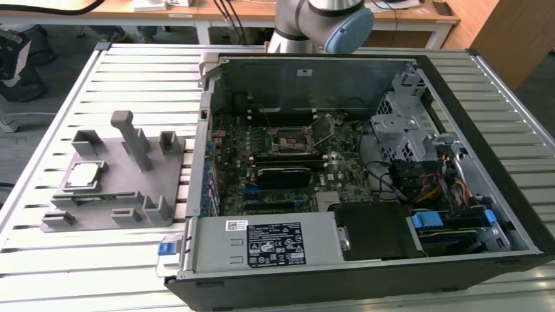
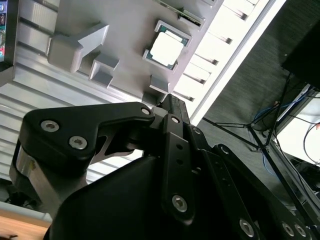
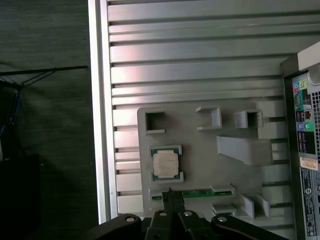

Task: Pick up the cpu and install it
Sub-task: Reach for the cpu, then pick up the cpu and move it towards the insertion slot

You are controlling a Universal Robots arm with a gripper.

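Slatted table (image 1: 130, 71) carries an open computer case (image 1: 485, 195), motherboard exposed. In the exterior view, the grey fixture (image 1: 130, 188) stands just beside the case, at its nine o'clock. In both wrist views the gripper (image 3: 170, 192) (image 2: 167, 97) hangs over the fixture, fingertips clenched together on nothing (no part between them). The cpu (image 1: 84, 174) (image 3: 165, 164) (image 2: 166, 48) lies flat in a fixture recess, toward the fixture's nine o'clock edge, silvery top up, not gripped.

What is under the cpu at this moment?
The cpu sits in a seat on the grey fixture, which lies on the slatted table. The seat's floor below the chip is covered, so it cannot be seen.
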